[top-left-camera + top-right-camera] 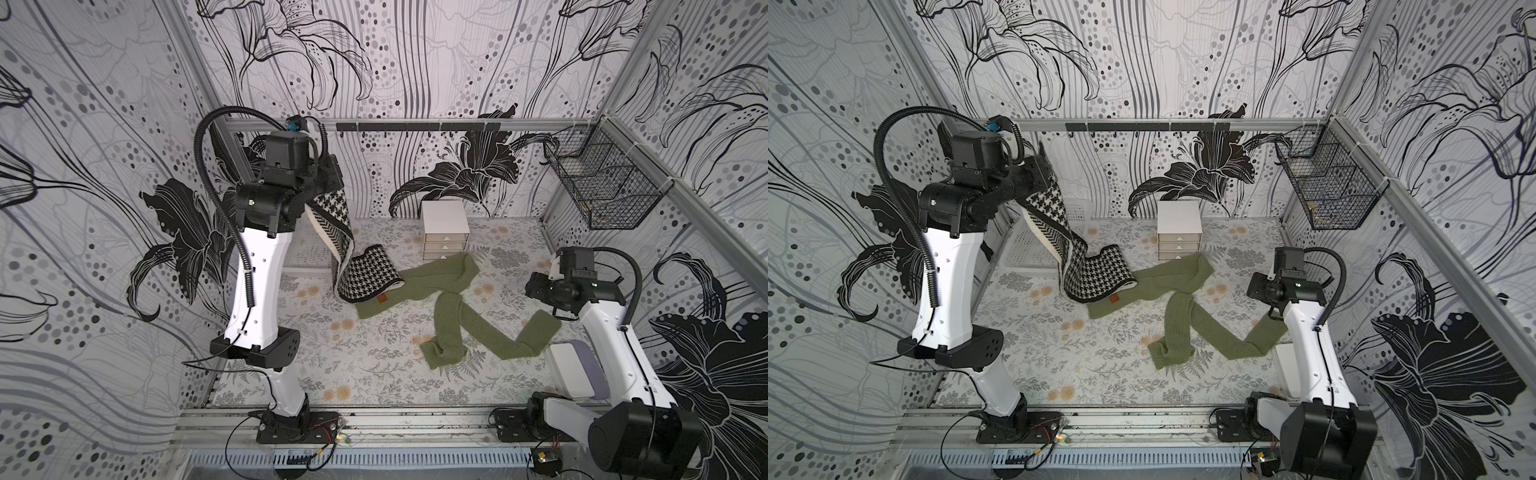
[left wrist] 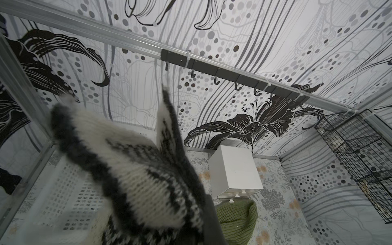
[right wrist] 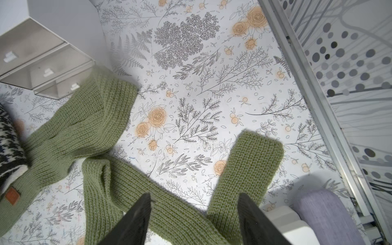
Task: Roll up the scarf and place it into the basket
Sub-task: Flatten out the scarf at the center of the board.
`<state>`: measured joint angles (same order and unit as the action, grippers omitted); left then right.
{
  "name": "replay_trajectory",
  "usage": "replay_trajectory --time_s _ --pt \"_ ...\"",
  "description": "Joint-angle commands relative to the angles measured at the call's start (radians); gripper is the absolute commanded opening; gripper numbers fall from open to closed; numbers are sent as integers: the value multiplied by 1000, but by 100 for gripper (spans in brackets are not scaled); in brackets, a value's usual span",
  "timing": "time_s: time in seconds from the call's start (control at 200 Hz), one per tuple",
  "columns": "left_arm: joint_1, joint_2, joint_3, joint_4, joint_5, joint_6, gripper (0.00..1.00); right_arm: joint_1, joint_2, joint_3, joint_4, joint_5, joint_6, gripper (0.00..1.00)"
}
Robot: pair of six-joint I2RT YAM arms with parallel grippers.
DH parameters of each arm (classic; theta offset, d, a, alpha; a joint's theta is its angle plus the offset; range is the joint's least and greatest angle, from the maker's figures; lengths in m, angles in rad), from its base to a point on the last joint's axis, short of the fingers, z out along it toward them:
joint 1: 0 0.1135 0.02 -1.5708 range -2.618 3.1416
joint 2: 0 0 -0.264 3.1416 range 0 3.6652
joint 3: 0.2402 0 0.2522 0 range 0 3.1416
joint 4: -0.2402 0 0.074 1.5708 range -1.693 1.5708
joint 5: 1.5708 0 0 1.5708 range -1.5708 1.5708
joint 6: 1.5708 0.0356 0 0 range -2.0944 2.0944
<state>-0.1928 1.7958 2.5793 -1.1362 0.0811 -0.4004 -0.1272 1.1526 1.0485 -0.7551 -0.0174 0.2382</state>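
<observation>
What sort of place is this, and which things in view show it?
Probably a robot test cell dressed as a wardrobe corner: left arm and right arm bolted to a metal rail, wallpapered panels, a hook rack and drawer unit.

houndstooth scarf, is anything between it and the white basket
Nothing visible stands in the way. The left gripper, shut on the houndstooth scarf, holds one end raised by the white basket. The other end trails on the table, lying on the green scarf, away from the basket.
</observation>
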Motion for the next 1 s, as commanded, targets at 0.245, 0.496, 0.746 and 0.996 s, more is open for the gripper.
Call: replay_trajectory --time_s 0.245,0.496,0.746,0.996 --pt "-318 275 114 1234 825 -687 0 -4 26 -22 0 8 7 68" --pt "-282 40 -119 1250 784 -623 0 -15 2 -29 2 91 41 68" --pt "9 -285 -721 1484 666 -714 0 -53 -25 -43 16 45 54 68" --pt "204 -590 -1397 1205 529 -493 0 -40 -17 -141 125 -398 57 69"
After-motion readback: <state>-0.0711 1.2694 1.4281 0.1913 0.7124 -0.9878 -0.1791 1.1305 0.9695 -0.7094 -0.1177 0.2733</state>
